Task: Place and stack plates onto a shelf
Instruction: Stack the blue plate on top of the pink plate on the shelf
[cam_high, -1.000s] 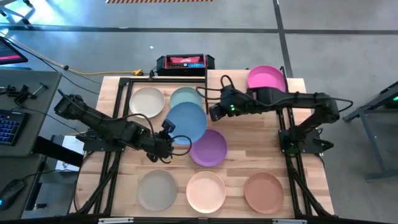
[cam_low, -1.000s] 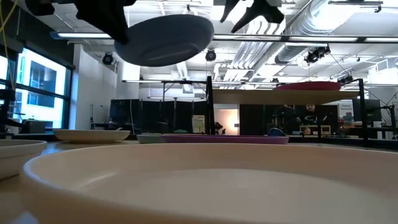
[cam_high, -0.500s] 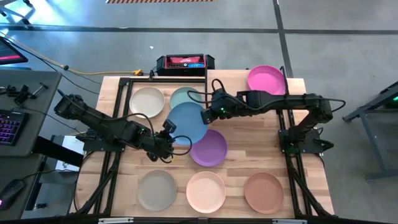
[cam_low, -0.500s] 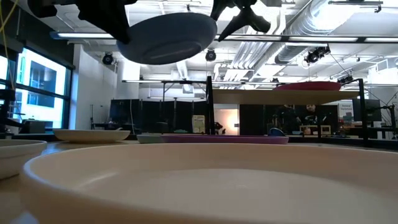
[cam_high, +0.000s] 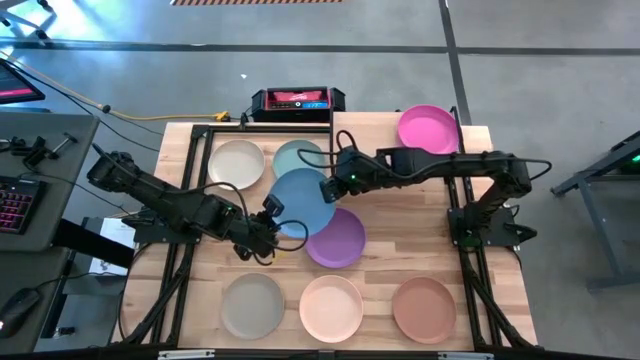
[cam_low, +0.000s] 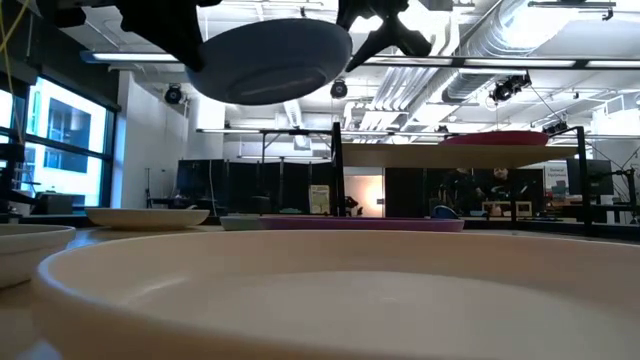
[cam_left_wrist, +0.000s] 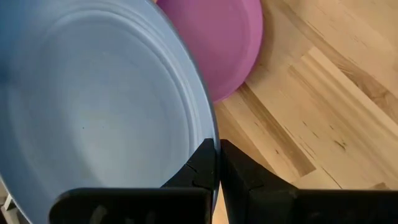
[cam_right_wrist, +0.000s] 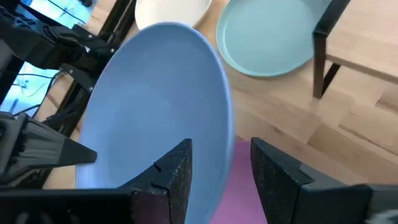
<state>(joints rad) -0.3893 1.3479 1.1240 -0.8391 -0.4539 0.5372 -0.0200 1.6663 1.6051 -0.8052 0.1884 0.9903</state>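
The left end effector is clamped on the near rim of the blue plate and holds it in the air over the middle of the counter, above the purple plate. The right end effector has its fingers parted on either side of the blue plate's far rim, not yet closed on it.

This looks like a handover: the left arm offers the plate and the right arm is about to take it. The next move calls for the right fingers to close on the rim before the left ones let go, then a carry to the shelf at the counter's far right corner.

The shelf holds only the magenta plate. The other plates on the counter lie empty.
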